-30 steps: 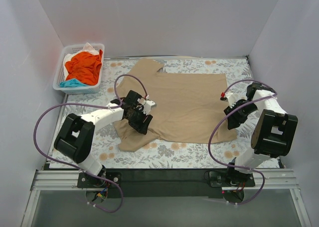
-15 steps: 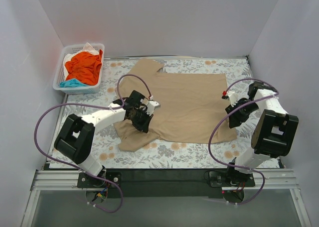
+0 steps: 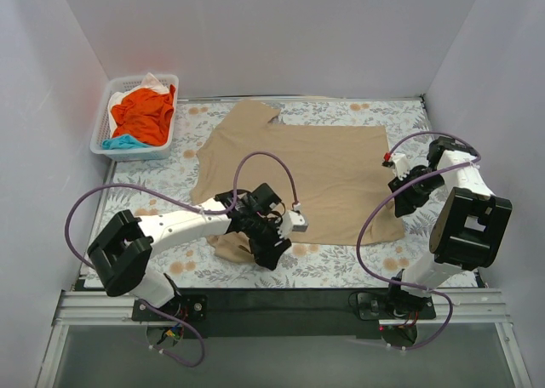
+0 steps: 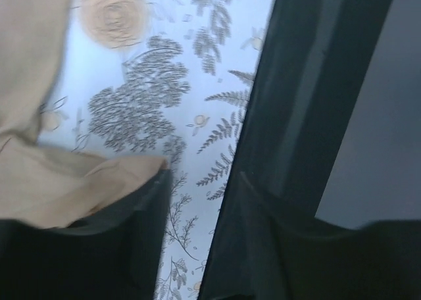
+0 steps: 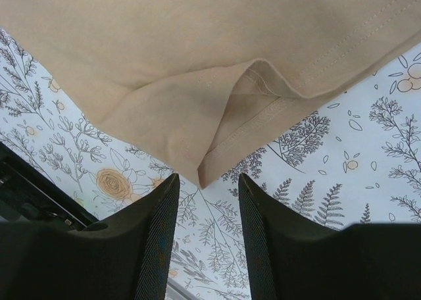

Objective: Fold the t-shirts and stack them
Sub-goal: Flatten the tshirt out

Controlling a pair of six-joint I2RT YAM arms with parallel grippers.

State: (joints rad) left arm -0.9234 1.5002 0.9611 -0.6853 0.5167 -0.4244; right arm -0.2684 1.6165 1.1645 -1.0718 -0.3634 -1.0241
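The large tan t-shirt [image 3: 315,171] lies spread on the floral cover. Its left sleeve [image 3: 232,248] is bunched near the front edge. My left gripper [image 3: 277,250] is by that bunch, close to the table's front edge. In the left wrist view [image 4: 200,178] its jaws stand apart with bare cover between them. Tan cloth [image 4: 59,181] rests against the left finger [image 4: 112,247]. My right gripper [image 3: 402,199] is low at the shirt's right edge. In the right wrist view it is open [image 5: 205,195] and empty, just short of a folded hem corner [image 5: 217,149].
A white lattice basket [image 3: 100,124] at the back left holds the orange shirt [image 3: 145,116], a teal piece [image 3: 123,141] and a white piece [image 3: 128,88]. The black front rail [image 4: 309,116] runs just beside the left gripper. White walls close in both sides and the back.
My left arm swung from the shirt's left sleeve area down to the front edge, and the sleeve cloth now lies bunched there. My right gripper shifted slightly to the right.
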